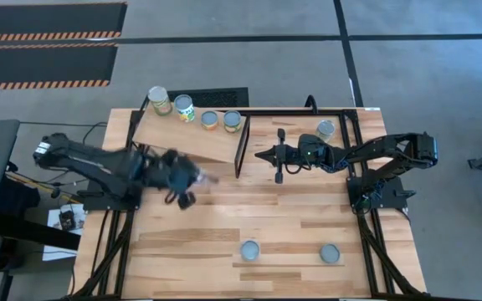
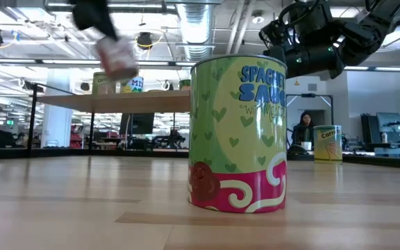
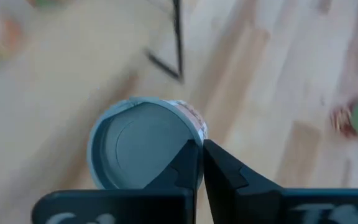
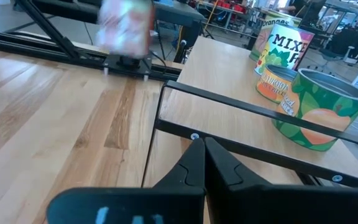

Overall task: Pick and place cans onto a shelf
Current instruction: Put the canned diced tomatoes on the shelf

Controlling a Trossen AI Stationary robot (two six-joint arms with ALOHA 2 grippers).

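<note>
At the table's left, the left arm stretches high toward the middle, its gripper [image 1: 184, 186] blurred near the shelf's [image 1: 182, 138] front edge. A can [image 3: 143, 147] sits at its fingers [image 3: 188, 163], which look nearly together; I cannot tell if it is gripped. Four cans [image 1: 195, 110] line the shelf; one reads "MIXE" [image 4: 289, 45]. The right gripper [image 1: 276, 156], fingers together and empty, hovers right of the shelf frame. Up front, a can reads "SPAGHET… SAU…" [image 2: 238, 133].

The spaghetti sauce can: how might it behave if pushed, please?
The can stands upright on a flat base, so a low push probably slides it. Its round wall suggests it would roll if tipped.
</note>
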